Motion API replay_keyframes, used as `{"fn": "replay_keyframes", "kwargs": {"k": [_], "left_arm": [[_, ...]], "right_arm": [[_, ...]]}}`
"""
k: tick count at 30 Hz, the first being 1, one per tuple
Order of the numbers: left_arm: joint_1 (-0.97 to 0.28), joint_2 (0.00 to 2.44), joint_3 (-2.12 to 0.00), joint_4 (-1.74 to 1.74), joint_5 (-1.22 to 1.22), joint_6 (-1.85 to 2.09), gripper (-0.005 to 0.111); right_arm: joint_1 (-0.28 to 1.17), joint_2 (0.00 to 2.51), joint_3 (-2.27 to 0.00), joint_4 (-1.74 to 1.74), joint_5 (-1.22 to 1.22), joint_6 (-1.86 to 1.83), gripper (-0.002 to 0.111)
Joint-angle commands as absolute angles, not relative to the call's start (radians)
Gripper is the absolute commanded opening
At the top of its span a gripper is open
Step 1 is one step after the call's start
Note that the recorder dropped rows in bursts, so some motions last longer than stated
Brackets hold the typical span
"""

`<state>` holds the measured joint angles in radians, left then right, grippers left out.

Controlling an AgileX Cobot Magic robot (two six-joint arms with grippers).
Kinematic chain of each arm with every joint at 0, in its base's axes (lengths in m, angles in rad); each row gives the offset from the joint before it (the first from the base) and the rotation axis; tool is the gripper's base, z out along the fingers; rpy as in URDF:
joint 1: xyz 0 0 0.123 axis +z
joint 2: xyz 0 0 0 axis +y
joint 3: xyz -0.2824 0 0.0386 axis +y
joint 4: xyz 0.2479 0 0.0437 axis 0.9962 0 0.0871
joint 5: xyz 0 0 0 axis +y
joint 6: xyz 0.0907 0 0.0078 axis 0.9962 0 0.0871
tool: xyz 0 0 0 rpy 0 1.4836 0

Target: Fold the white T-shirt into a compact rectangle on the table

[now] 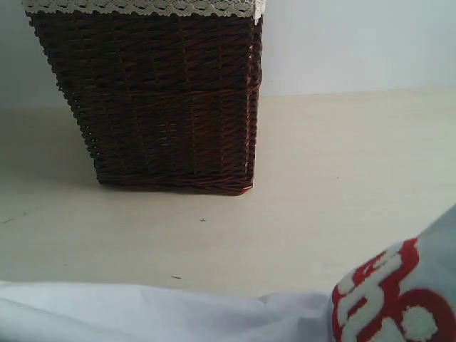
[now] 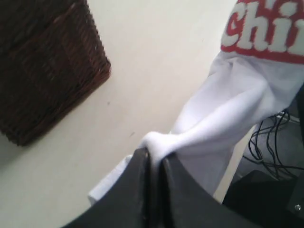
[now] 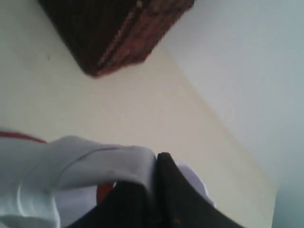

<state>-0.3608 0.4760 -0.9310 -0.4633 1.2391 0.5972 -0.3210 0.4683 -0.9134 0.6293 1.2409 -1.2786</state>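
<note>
Along the bottom edge of the exterior view the white T-shirt [image 1: 142,313] hangs in the air above the near side of the counter [image 1: 342,164], its red lettering [image 1: 385,299] at lower right. The wicker basket [image 1: 164,100] stands apart at upper left, its inside hidden.

Left wrist view: the left gripper [image 2: 153,159] pinches a twist of cloth, and the shirt stretches toward the upper right.

Right wrist view: the right gripper [image 3: 154,164] pinches a fold, and the cloth runs off to the left.

**Dark fingers, black cables**

The left gripper [image 2: 154,156] is shown as two smooth, matte black fingers [image 2: 185,194], broad at the base and tapered to rounded tips. The right gripper [image 3: 155,170] is built alike, dark and unmarked. Thin black cables [image 2: 268,137] are seen in loops.
</note>
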Motion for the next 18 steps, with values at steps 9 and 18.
{"fn": "replay_keyframes", "kwargs": {"k": [9,18], "left_arm": [[-0.359,0.372,-1.040,-0.636,1.221,0.723,0.000],[-0.359,0.334,-1.040,-0.648,1.221,0.721,0.000]], "right_arm": [[-0.326,0.388,-1.116,0.814,1.221,-1.249,0.000],[-0.326,0.294,-1.124,0.812,1.221,-1.135,0.000]]}}
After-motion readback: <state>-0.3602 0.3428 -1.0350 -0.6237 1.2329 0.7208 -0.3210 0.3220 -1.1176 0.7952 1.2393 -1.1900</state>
